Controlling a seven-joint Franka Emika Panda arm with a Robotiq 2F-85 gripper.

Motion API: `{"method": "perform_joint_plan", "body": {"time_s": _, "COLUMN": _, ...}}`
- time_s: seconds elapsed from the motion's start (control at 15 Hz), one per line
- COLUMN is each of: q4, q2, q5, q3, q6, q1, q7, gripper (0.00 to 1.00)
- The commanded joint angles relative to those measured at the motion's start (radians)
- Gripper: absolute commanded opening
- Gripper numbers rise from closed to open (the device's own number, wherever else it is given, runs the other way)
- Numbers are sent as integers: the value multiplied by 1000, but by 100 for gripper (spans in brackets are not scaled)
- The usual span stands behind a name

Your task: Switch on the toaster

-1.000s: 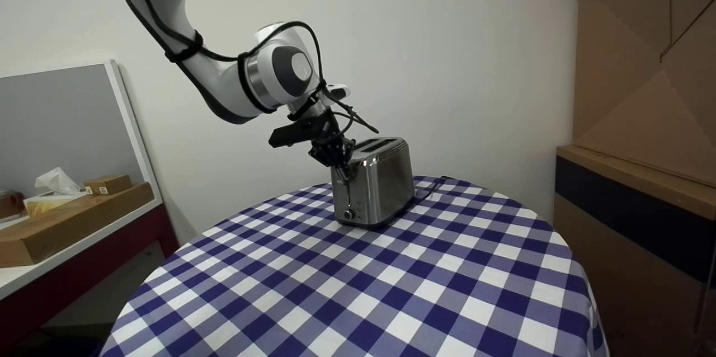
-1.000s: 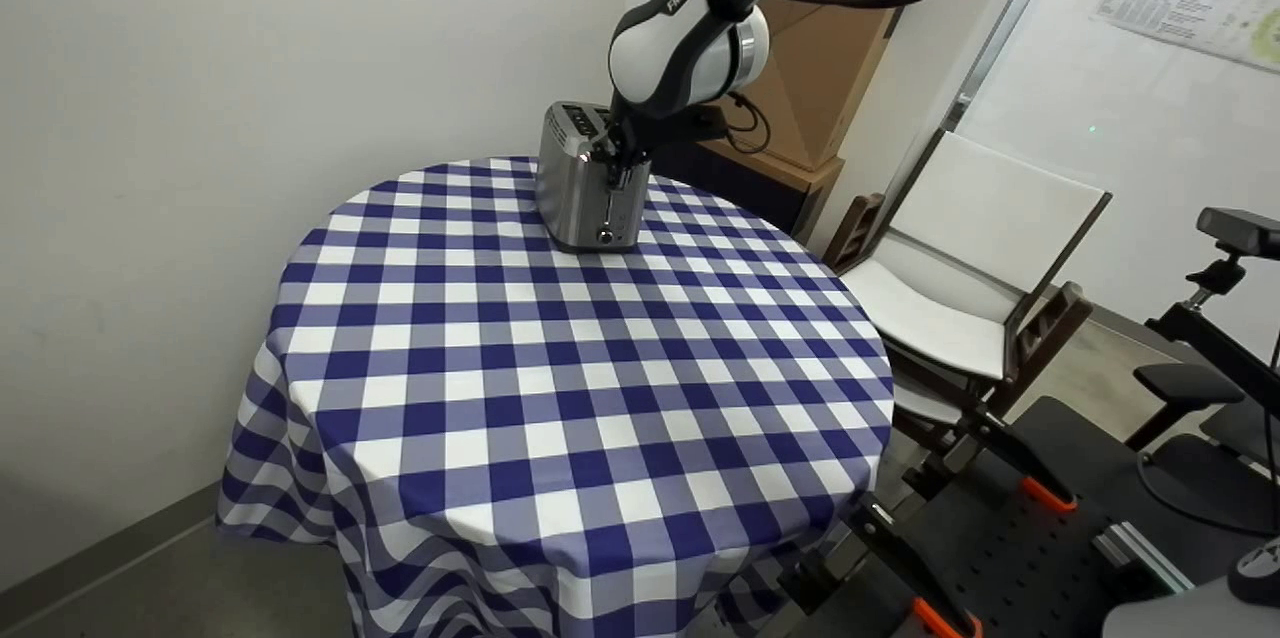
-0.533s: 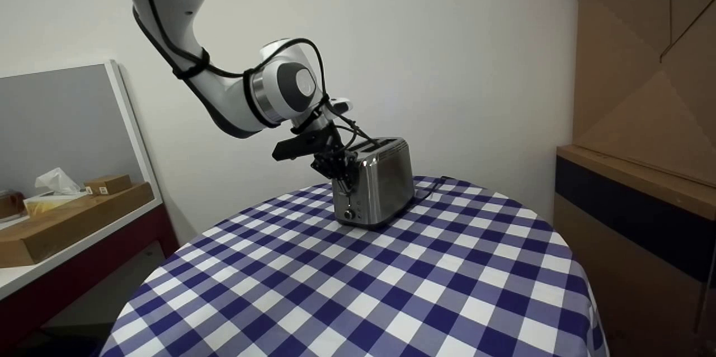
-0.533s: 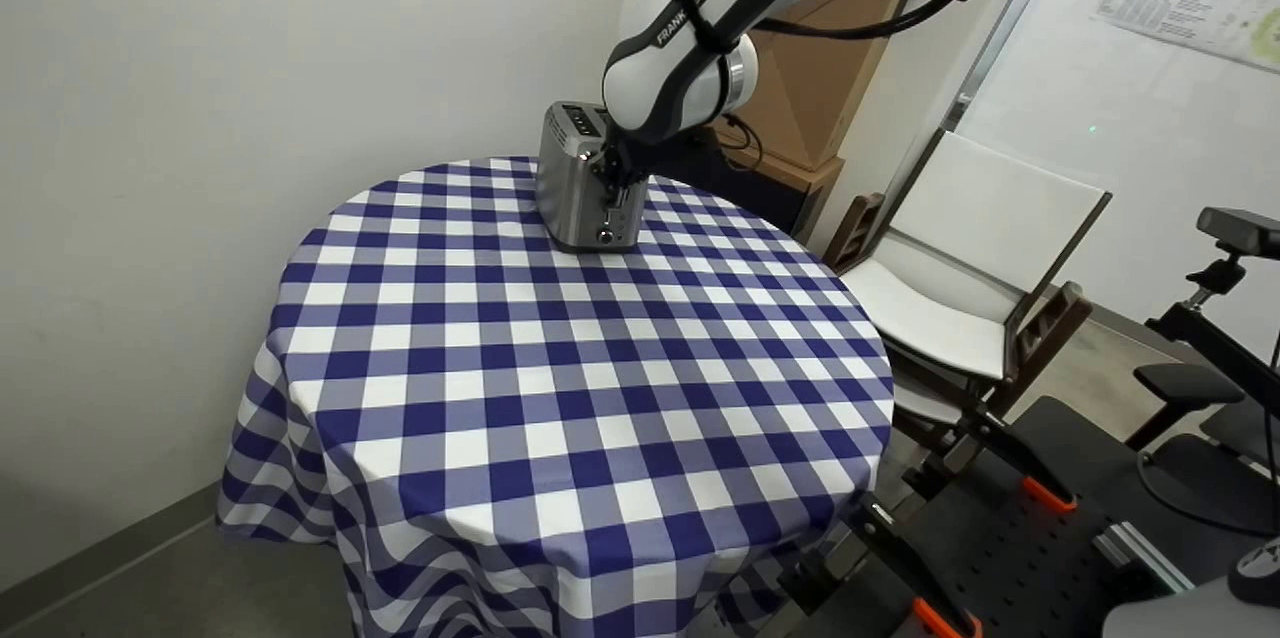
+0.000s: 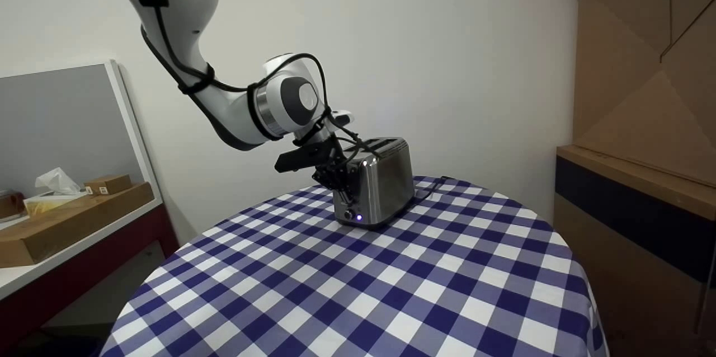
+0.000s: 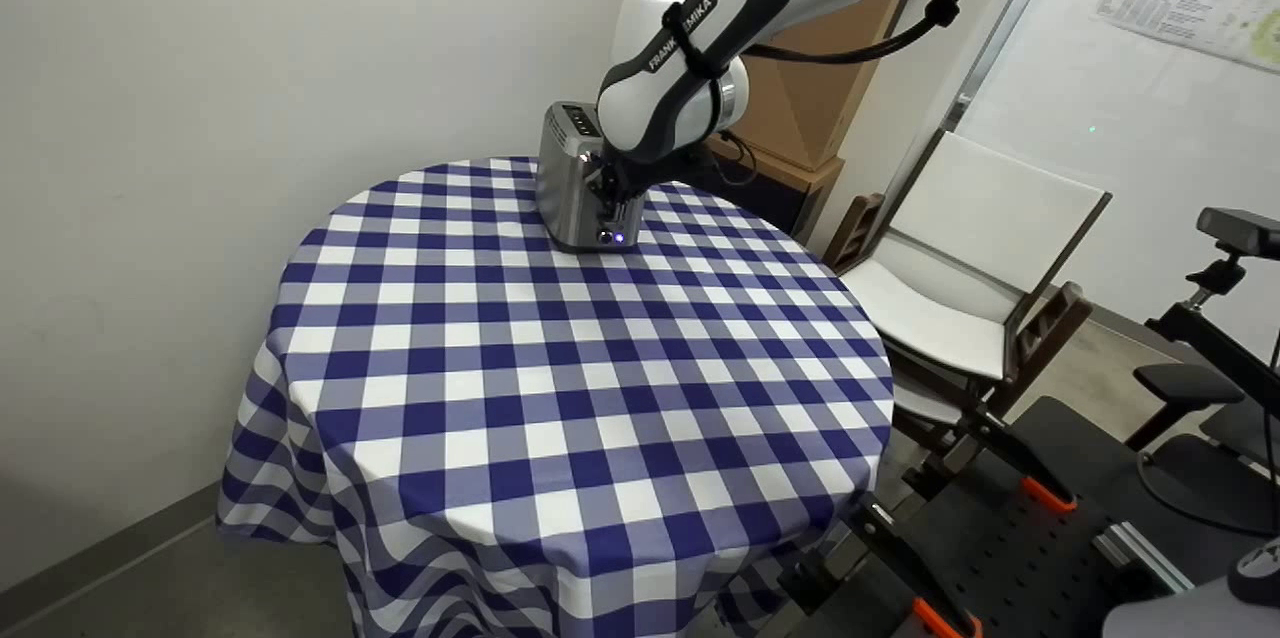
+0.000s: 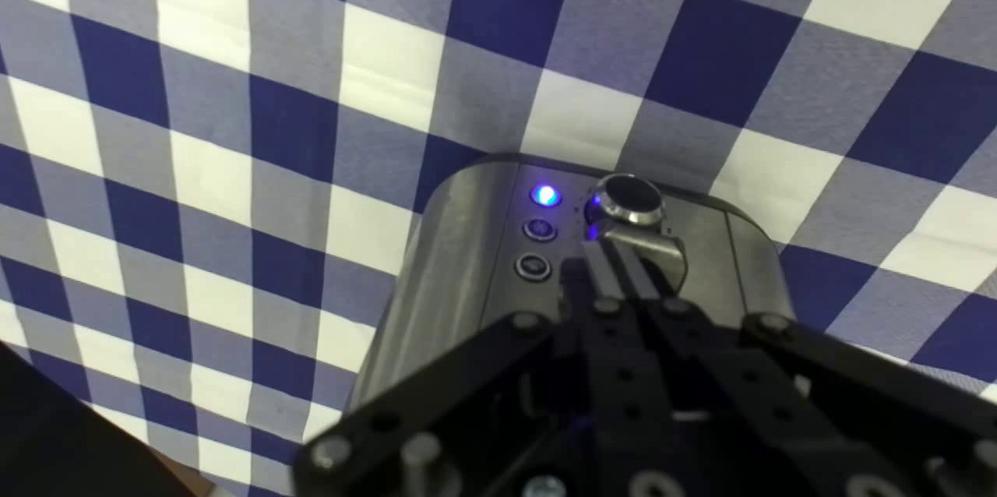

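- My jaws, pressed together, appear to bear on the lever (image 7: 656, 244), just beside the knob (image 7: 629, 197).
- Principal hazard, in my judgement: overtravel. The lever seems close to its lowest point, so pushing farther could shove or tip the toaster (image 5: 387, 179).
- Second hazard: sideways drift. Smooth metal may let me slip onto the unlit buttons (image 7: 533, 267), left of the lever in the wrist view, perhaps cancelling the cycle.
- Third hazard: a careless withdrawal, which could hook the lever upward or turn the knob.
- Position: the toaster stands upright on the far part of the tabletop (image 6: 580, 398), near the wall (image 6: 300, 48), in both exterior views.
- Appearance: shiny silver metal, boxy with rounded edges, dark slots (image 6: 580, 121) above and a dark base (image 6: 592, 249) below; one blue light (image 7: 546, 195) glows, from which I judge it switched on.
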Motion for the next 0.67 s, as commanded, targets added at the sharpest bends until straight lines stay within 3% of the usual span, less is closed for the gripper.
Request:
{"method": "perform_joint_plan", "body": {"time_s": 0.0, "q4": 47, "q2": 50, "q5": 37, "q3": 4, "q6": -6, "q1": -2, "q7": -38, "gripper": 0}}
{"method": "perform_joint_plan", "body": {"time_s": 0.6, "q4": -45, "q2": -125, "q5": 154, "q3": 72, "q6": -190, "q1": -54, "q7": -52, "gripper": 0}}
